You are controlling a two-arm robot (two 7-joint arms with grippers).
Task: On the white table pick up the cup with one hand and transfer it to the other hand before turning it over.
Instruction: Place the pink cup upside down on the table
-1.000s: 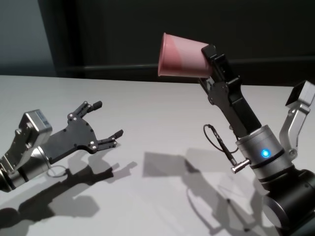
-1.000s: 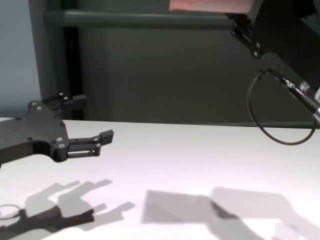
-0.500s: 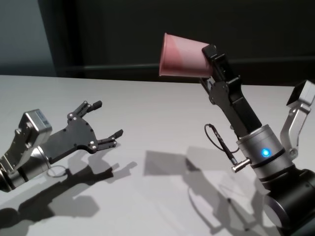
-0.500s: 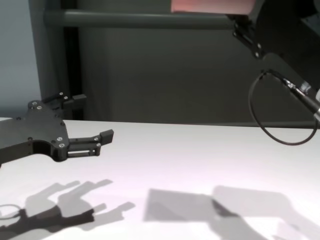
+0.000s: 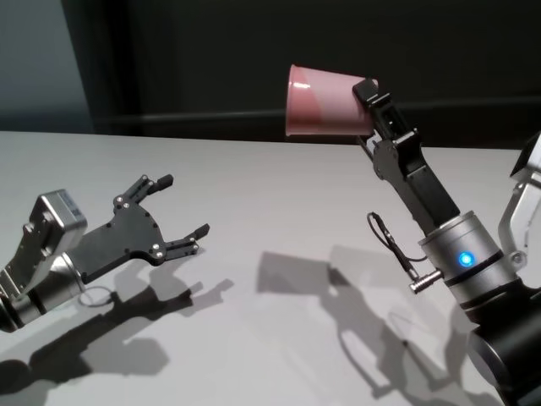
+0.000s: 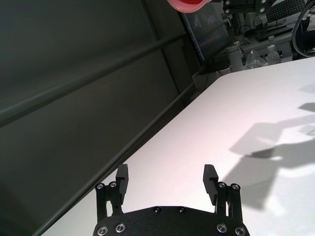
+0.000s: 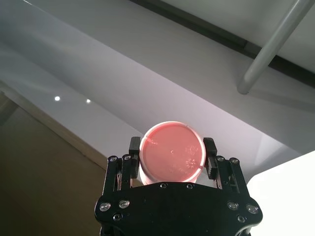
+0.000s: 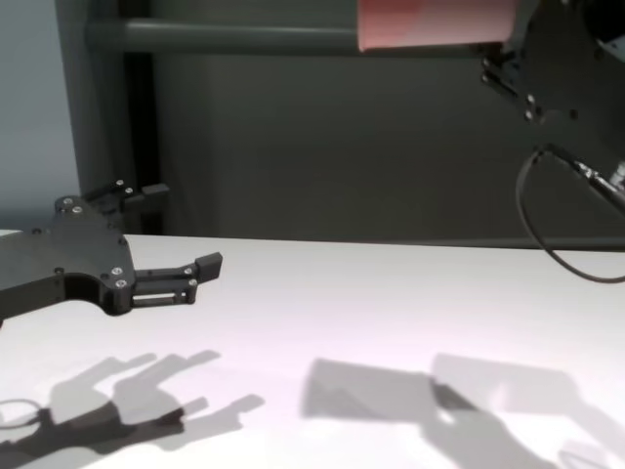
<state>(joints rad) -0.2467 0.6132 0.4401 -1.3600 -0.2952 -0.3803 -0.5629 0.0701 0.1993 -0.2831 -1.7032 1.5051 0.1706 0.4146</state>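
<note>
The cup is a salmon-pink tumbler held high above the white table, lying sideways with its wide mouth toward my left side. My right gripper is shut on its narrow base end. The right wrist view shows the cup's flat base between the right gripper's two fingers. In the chest view the cup shows at the top edge. My left gripper hovers low over the table at the left, open and empty, its fingers pointing toward the cup. The left wrist view shows the left gripper open and the cup far off.
A dark wall with a horizontal grey rail runs behind the table's far edge. A black cable loop hangs from my right wrist. Shadows of both arms lie on the table. Lab equipment stands beyond the table's end.
My right arm has shifted the cup a little to the right and slightly lower, still gripped at the base. The left arm has not moved.
</note>
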